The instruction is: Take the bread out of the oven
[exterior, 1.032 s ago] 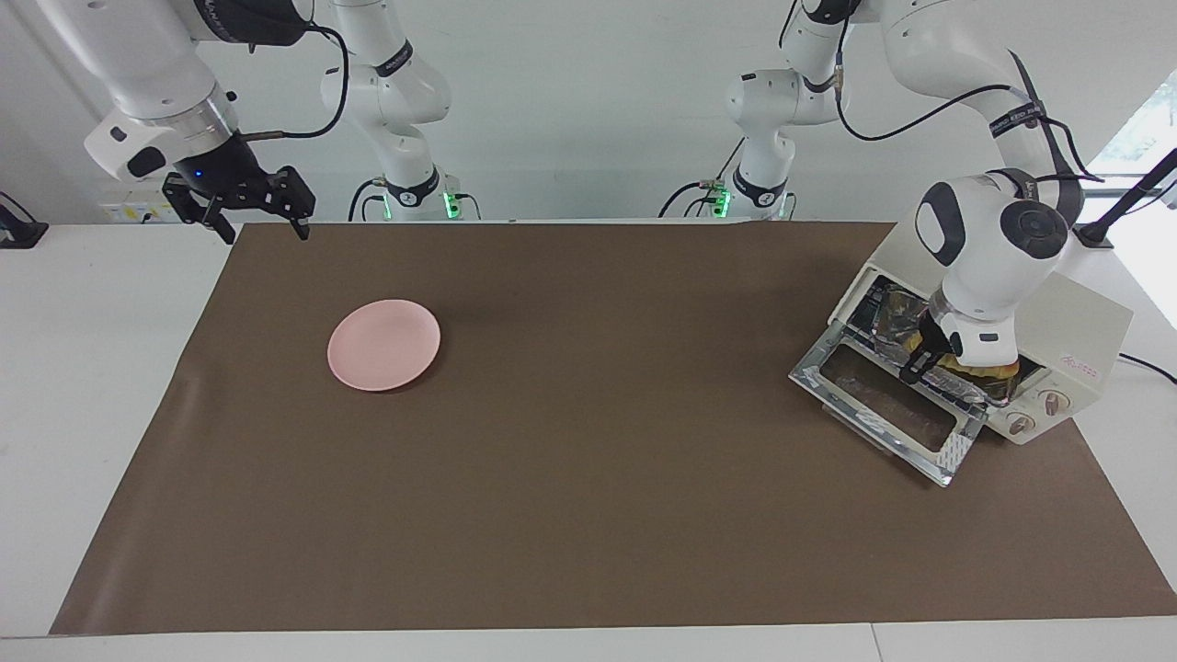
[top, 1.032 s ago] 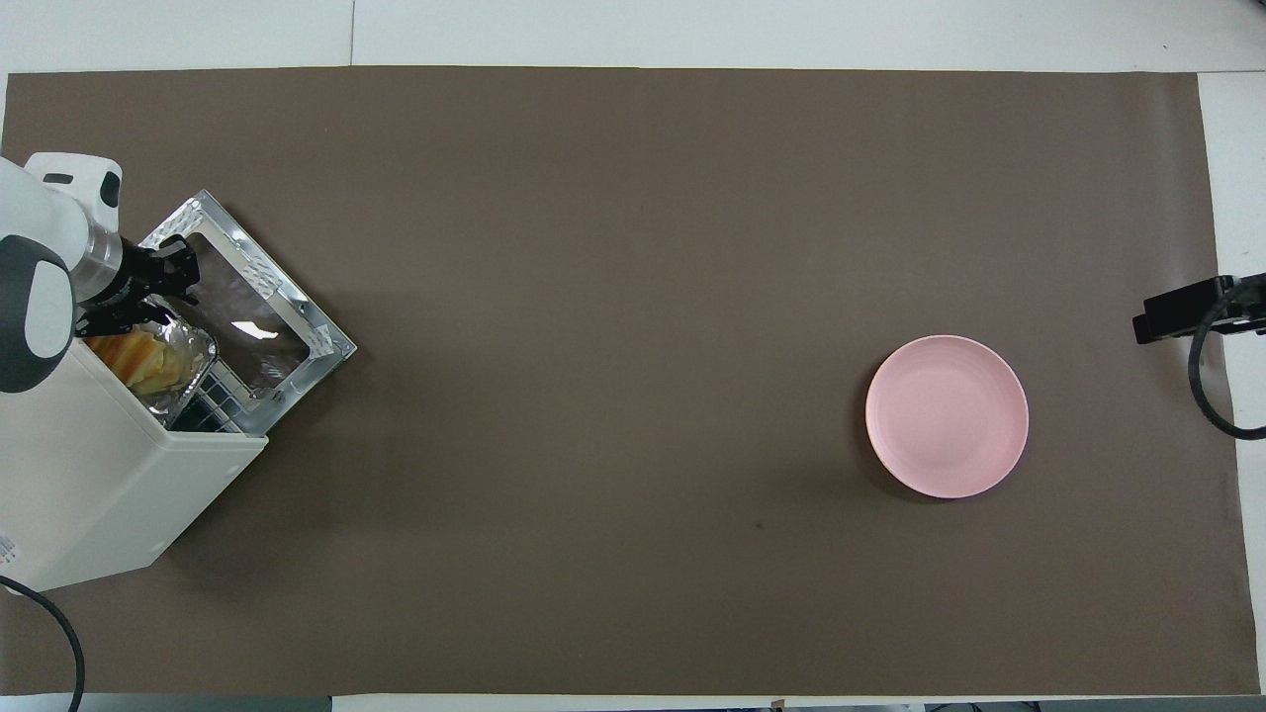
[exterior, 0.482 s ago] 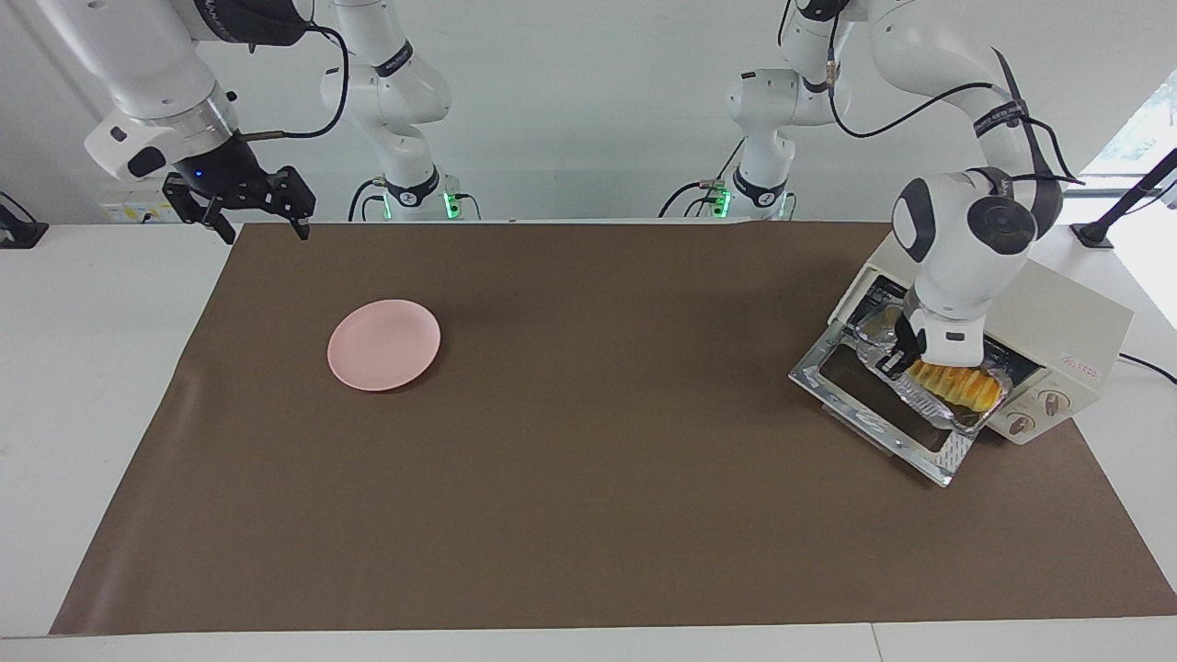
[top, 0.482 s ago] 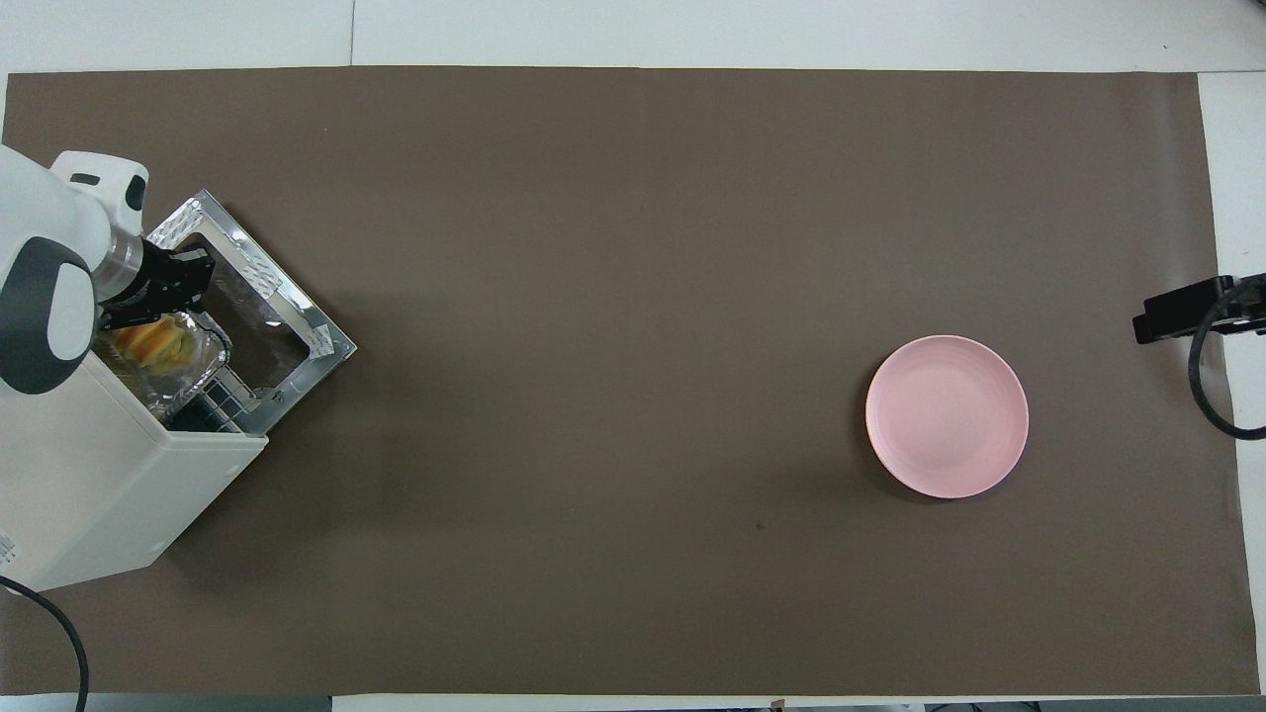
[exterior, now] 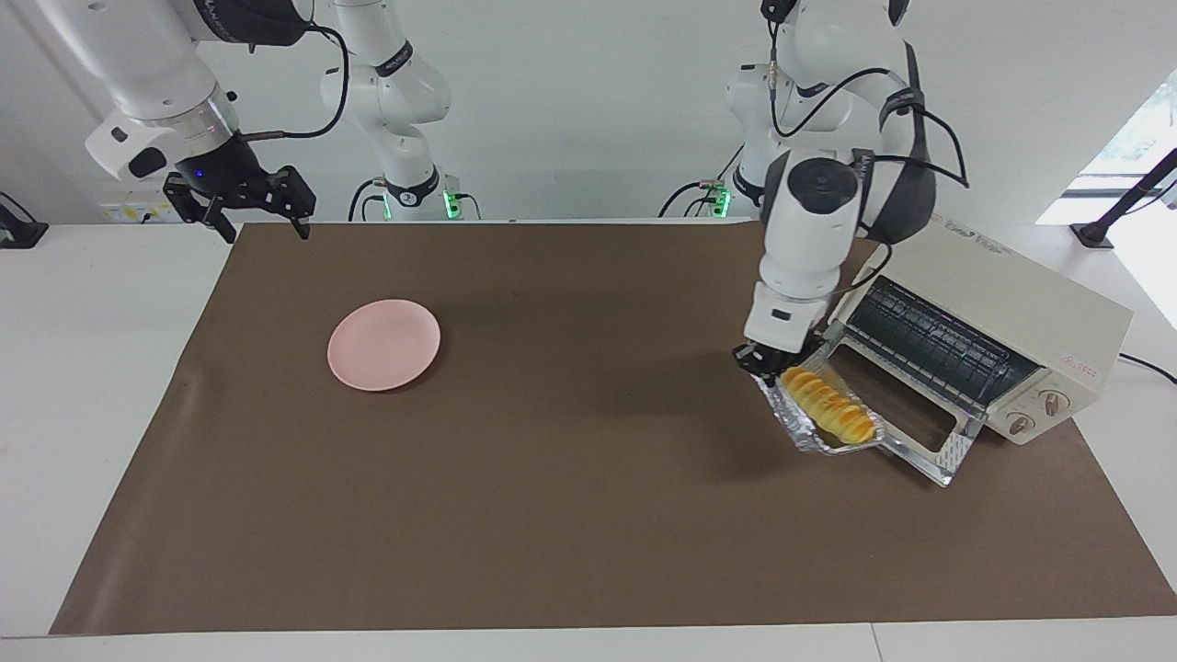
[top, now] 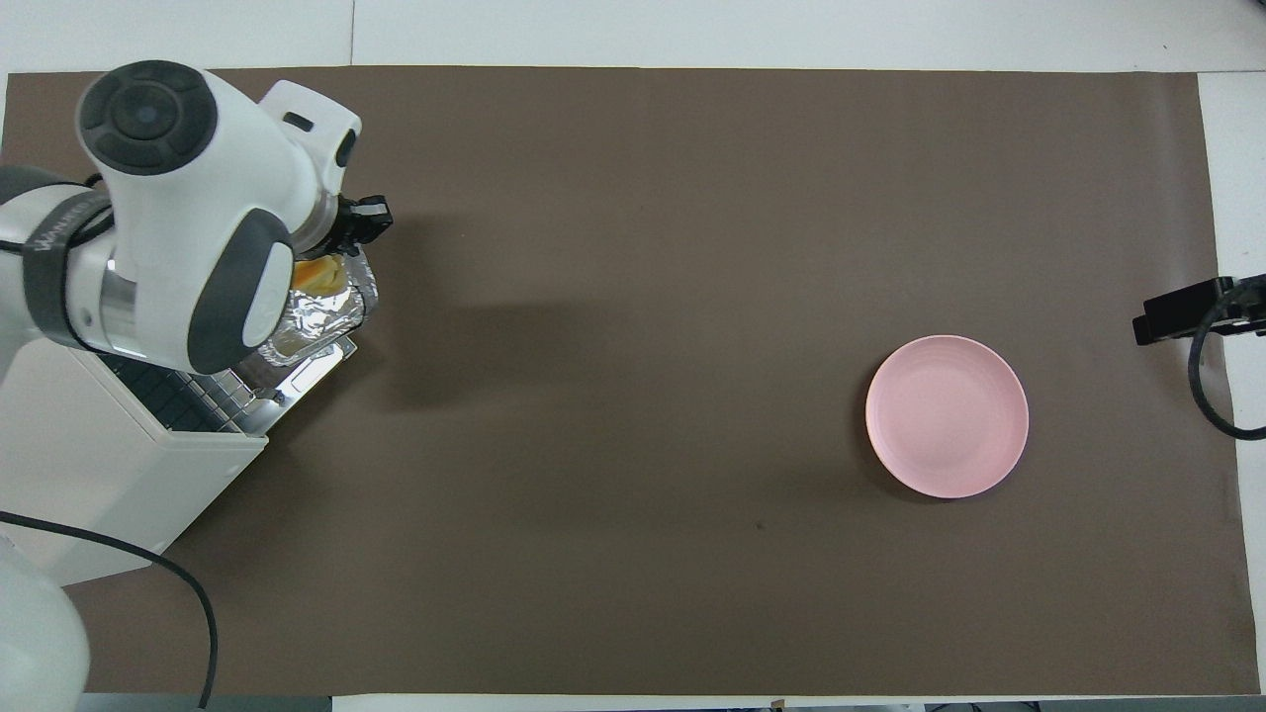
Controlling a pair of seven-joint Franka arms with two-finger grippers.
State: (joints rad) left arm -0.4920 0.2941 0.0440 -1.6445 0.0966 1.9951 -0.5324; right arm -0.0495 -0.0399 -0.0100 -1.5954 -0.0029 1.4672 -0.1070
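You are looking at a worktop (exterior: 83, 386) covered by a brown mat (exterior: 588, 515). The oven (exterior: 1002, 313) is sitting at the left arm's end of the worktop, its glass door (exterior: 929, 441) lying dropped open and its wire rack (exterior: 938, 345) showing inside. The pink plate (exterior: 383, 344) is resting on the mat toward the right arm's end, well apart from the oven. The foil tray (exterior: 809, 428) is hanging tilted in the air over the mat and the door's edge, just in front of the oven, and the bread (exterior: 828, 409) is lying in it, outside the oven. The left claw (exterior: 759, 360) is clenching one end of the foil tray. The right claw (exterior: 262, 221) is waiting released over the middle of the mat's edge at its own end.
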